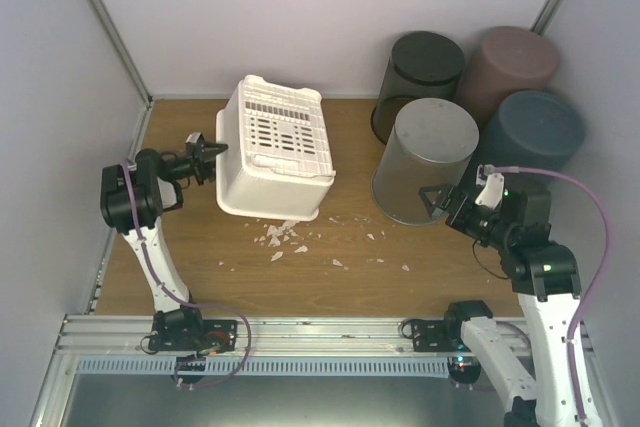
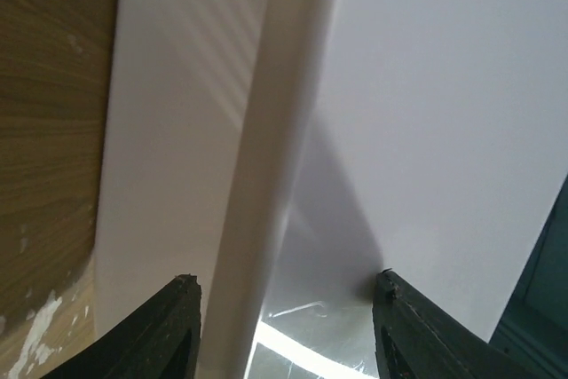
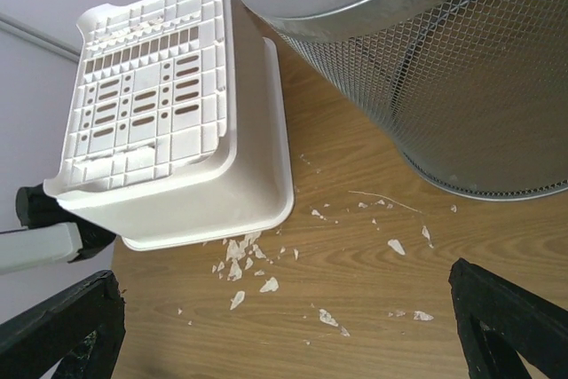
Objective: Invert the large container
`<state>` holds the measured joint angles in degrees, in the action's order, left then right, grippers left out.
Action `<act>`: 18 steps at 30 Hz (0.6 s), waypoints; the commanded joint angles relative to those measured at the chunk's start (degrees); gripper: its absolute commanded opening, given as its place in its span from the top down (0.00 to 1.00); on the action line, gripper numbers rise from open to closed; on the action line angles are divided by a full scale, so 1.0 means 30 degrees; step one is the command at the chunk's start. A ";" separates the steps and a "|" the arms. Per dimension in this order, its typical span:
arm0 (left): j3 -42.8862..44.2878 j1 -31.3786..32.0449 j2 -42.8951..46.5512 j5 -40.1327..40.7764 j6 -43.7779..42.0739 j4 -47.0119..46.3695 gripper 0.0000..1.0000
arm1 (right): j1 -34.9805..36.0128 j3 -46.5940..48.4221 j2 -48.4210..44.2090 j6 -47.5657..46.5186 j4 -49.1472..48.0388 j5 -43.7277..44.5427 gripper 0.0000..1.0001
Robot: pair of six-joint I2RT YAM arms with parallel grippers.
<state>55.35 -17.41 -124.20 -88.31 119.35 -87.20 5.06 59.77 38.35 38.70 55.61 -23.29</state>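
White container [image 1: 272,152] lies bottom-up, left of the mesh bin [image 1: 425,159].
It rests rim-down with its slotted base facing up and white flakes [image 1: 285,237] at its near edge. The left gripper [image 1: 212,147], jaws spread, straddles its left rim unclamped. The right gripper [image 1: 436,201], wide open and empty, hovers just beside the bin.

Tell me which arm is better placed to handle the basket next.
Left. The left gripper sits at the basket's side, fingers astride its rim; the right gripper hangs open by the mesh bin, apart from it.
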 commanded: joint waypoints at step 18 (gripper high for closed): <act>0.3553 -0.2725 -0.4182 -0.3799 0.2179 -0.6178 0.38 | 0.0184 -0.0640 -0.0229 -0.0024 -0.0205 -0.0170 0.00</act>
<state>63.94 -21.63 -135.22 -89.56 119.33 -87.20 5.06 58.41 37.82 39.11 55.51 -23.70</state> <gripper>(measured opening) 0.616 0.995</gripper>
